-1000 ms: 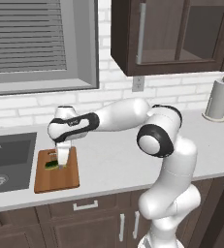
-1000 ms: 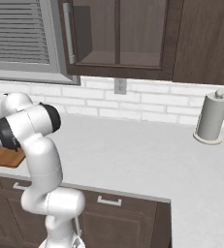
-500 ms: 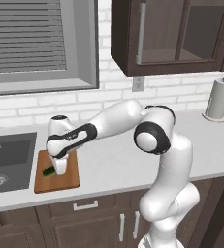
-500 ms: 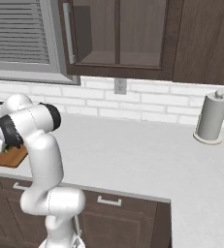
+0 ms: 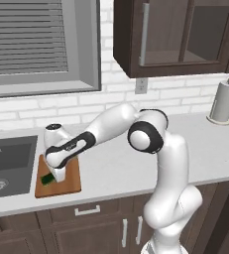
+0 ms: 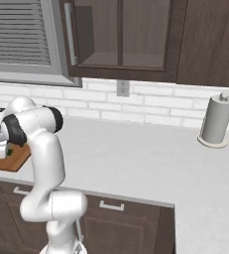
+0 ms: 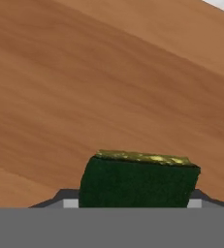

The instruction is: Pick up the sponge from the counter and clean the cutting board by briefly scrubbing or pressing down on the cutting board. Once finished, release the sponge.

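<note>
The dark green sponge (image 5: 47,178) with its yellow-green layer rests on the reddish-brown cutting board (image 5: 70,182), near the board's left front part. My gripper (image 5: 54,175) points down and is shut on the sponge. In the hand view the sponge (image 7: 138,181) sits between my fingertips, pressed against the wood grain of the board (image 7: 84,87). From the right base view my gripper (image 6: 1,150) stands over the board (image 6: 14,160) at the far left. The light counter (image 5: 136,161) carries the board.
The dark sink basin (image 5: 9,159) lies just left of the board. A paper towel roll (image 5: 223,101) stands at the far right against the brick wall. Dark upper cabinets (image 5: 175,34) hang above the counter.
My gripper has slid the sponge along the board toward its front edge and slightly left. The sponge stays held throughout.
</note>
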Robot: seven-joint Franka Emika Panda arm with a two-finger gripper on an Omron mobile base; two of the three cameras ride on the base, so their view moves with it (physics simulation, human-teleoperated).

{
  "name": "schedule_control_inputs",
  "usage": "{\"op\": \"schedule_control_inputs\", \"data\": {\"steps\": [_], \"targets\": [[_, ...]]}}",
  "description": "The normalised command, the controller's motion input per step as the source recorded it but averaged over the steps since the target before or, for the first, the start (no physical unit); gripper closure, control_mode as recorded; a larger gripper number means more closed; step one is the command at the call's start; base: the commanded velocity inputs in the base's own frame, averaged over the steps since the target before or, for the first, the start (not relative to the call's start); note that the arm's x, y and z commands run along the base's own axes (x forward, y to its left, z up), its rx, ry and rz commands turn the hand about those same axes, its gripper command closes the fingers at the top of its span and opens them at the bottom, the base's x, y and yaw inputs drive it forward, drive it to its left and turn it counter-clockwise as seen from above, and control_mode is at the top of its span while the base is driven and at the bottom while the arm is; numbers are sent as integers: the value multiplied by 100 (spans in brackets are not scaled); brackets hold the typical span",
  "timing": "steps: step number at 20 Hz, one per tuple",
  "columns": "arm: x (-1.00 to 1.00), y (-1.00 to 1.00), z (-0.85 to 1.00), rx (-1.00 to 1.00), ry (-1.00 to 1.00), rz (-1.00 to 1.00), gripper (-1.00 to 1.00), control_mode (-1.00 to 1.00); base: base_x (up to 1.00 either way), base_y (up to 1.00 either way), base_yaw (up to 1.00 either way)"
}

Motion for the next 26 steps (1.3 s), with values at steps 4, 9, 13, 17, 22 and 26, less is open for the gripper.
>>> {"op": "schedule_control_inputs", "data": {"steps": [4, 9, 13, 17, 22, 26], "targets": [[0, 47, -25, -16, 0, -15, 100, -100, 0, 0, 0], [0, 31, -30, -12, -6, -15, 100, -100, 0, 0, 0], [-1, 2, -34, -2, -30, -3, 100, -100, 0, 0, 0], [13, 0, -33, -2, -6, -1, 100, -100, 0, 0, 0], [33, 0, -36, -8, 2, -5, 100, -100, 0, 0, 0], [41, -1, -26, -5, 15, 0, 100, -100, 0, 0, 0]]}}
